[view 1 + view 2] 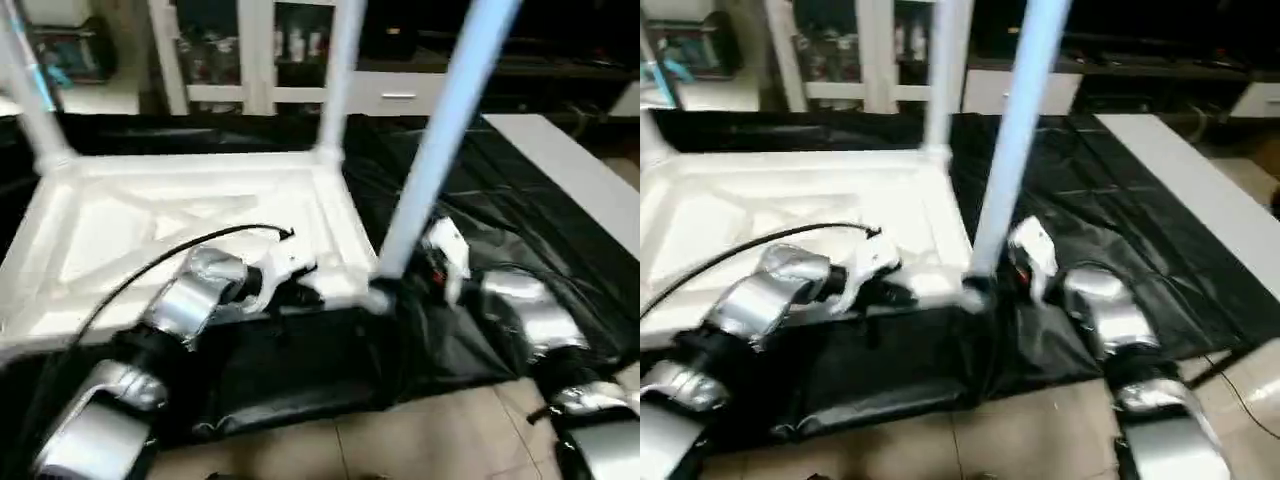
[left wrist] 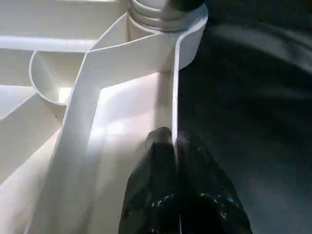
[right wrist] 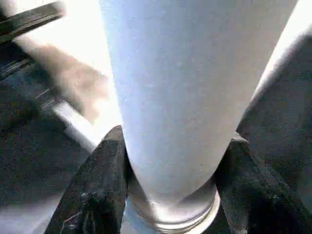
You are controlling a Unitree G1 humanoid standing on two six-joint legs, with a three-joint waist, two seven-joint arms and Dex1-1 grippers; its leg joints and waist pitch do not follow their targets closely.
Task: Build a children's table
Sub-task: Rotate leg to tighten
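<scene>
The left end effector (image 2: pixel 174 146) pinches the upturned white plastic ribbed tabletop's (image 1: pixel 150 225) rim steady, probably so the right end effector (image 3: pixel 173 161), clasping the tapered white tube leg (image 1: pixel 440 140) beside that rim, can seat it.

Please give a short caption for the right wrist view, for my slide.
Right gripper closes its black fingers around the white table leg near its base.

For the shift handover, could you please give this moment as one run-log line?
table top: upside down on black cloth | left gripper: shut on table top rim | right gripper: around near-corner leg base | three upright legs in view
</scene>
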